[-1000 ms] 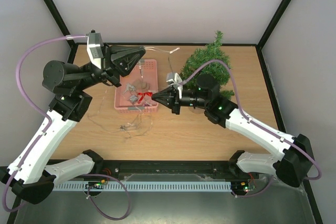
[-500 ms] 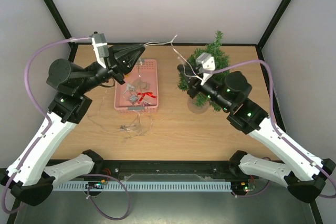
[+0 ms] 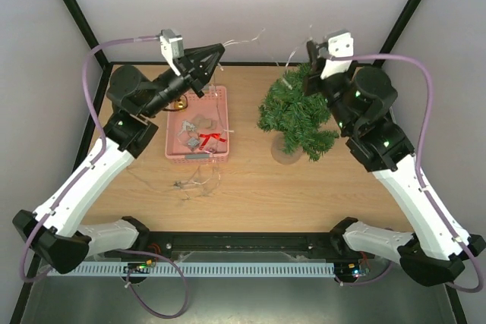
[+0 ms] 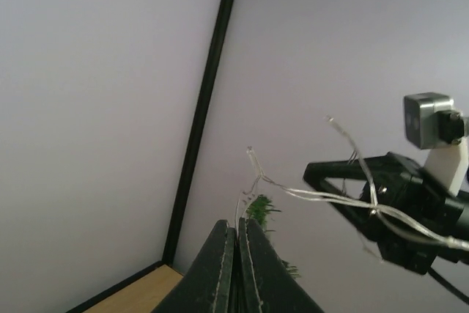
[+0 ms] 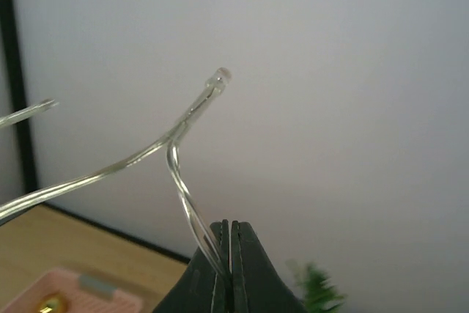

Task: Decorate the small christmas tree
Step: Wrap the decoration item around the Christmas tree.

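The small christmas tree [image 3: 295,115] stands at the back right of the table, its tip showing in the left wrist view [image 4: 258,210] and the right wrist view [image 5: 319,292]. A thin clear light string [image 3: 243,39] hangs in the air between both grippers. My left gripper [image 3: 218,50] is raised above the basket's far end, shut on the string [image 4: 308,194], which leaves its tips [image 4: 236,226]. My right gripper [image 3: 310,49] is high above the treetop, shut on another stretch of the string [image 5: 183,188], which ends in a small bulb [image 5: 220,76].
A pink basket [image 3: 173,153] with a red bow [image 3: 211,139] and other ornaments sits left of the tree. More of the light string [image 3: 191,181] lies loose on the table in front of the basket. Black frame posts stand at the back corners.
My right gripper closed on the string at the basket, then swung right and up over the tree with it. My left gripper lifted higher and further right, still shut on the string.
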`<state>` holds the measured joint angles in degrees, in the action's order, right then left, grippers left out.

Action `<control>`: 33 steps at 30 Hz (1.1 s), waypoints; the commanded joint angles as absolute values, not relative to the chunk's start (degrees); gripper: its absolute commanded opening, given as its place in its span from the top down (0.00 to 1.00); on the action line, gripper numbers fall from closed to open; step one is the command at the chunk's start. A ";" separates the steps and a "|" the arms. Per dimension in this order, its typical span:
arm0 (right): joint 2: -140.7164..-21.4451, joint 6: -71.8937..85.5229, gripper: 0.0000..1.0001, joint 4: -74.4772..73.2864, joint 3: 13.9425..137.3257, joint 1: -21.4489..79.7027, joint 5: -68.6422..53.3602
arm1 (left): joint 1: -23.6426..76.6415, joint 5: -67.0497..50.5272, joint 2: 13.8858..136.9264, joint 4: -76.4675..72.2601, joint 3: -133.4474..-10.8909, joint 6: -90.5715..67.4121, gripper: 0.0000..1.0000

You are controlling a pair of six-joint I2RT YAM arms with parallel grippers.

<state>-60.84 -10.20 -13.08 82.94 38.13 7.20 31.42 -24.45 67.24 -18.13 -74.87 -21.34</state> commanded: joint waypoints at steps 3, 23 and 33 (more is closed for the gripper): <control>-65.88 -13.10 0.98 -17.94 91.63 29.98 6.71 | 31.06 -18.53 71.55 -22.55 -78.31 -22.68 0.98; -75.55 -10.37 0.98 -27.59 97.65 16.58 0.01 | 30.94 -15.23 80.21 -17.86 -78.79 -20.81 0.98; -75.74 -8.99 0.98 -30.32 95.59 16.15 -1.92 | 30.91 -15.55 80.62 -13.70 -77.72 -19.08 0.98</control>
